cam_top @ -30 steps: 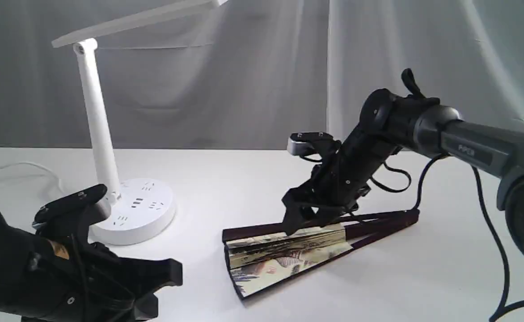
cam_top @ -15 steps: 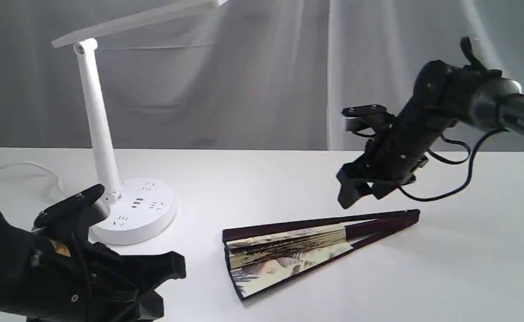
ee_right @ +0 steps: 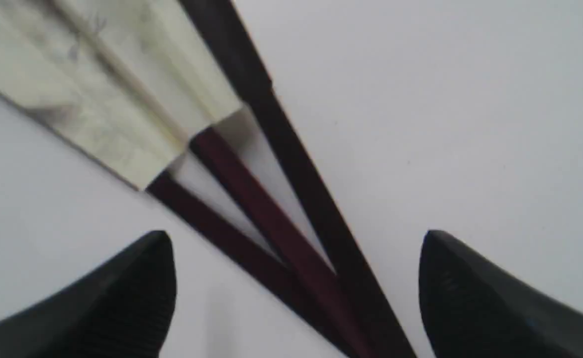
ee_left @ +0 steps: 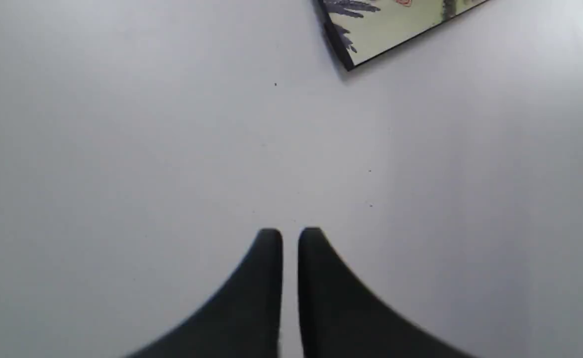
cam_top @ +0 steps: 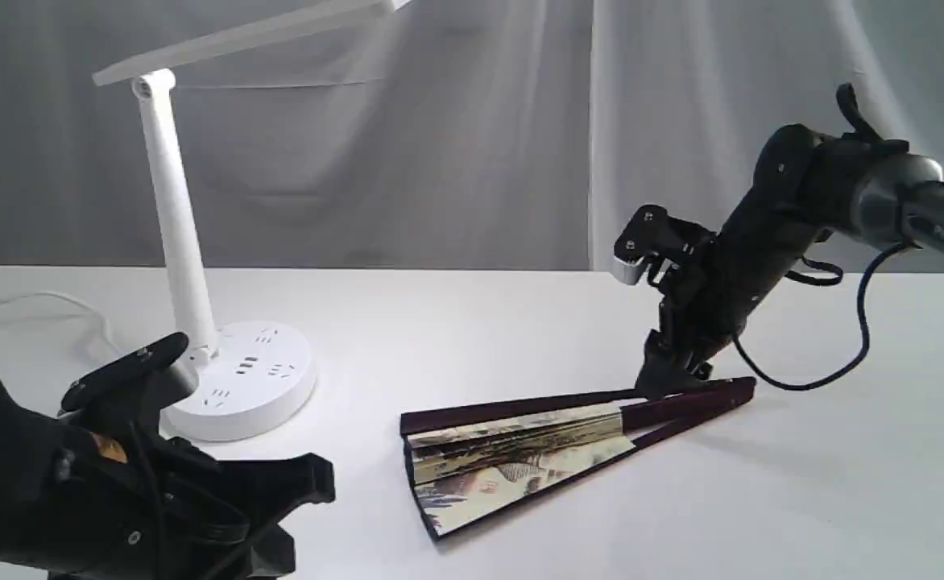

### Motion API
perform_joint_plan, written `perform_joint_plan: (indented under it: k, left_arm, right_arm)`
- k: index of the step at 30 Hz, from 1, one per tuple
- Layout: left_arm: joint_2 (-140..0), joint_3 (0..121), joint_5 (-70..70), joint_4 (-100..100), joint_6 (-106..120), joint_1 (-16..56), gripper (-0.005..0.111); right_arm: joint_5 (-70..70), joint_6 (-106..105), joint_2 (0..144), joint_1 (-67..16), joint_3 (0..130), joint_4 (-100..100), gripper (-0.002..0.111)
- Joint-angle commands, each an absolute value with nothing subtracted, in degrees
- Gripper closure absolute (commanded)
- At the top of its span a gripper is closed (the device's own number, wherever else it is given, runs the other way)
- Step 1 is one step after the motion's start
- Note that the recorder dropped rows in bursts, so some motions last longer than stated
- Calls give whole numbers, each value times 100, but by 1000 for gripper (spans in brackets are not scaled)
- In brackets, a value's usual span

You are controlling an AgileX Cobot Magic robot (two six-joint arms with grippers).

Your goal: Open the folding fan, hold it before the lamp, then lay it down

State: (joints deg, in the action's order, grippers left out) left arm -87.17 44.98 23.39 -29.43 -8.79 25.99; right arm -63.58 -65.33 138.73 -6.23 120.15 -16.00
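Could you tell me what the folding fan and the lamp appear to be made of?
Folding fan: the leaf looks like matte cream paper, creased in pleats with printed scenery; the ribs look like dark maroon lacquered wood, though plastic cannot be excluded. Lamp: probably smooth white plastic, judging by its even, slightly glossy surface and the socket slots in the base.

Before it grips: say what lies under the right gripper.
Under the right gripper: maroon wooden ribs of the cream paper folding fan, on the white table. Their undersides are hidden.
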Motion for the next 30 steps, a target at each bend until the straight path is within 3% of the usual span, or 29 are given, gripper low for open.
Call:
perform_joint_plan:
  k: [1,17,30]
  left_arm:
    - [-8726,4528,2286,-2945,-809,2626,101]
    - [-8726,4528,2297,-2945,-702,2626,101]
    - [-8726,4528,2297,-2945,-702,2626,101]
  right_arm:
    - [-6543,-6831,13843,-607,11977,-1176,40]
    - [-5948,-6631,14193,-527,11977,-320,40]
    - [-6674,-4394,14270,-404,11977,-1447,40]
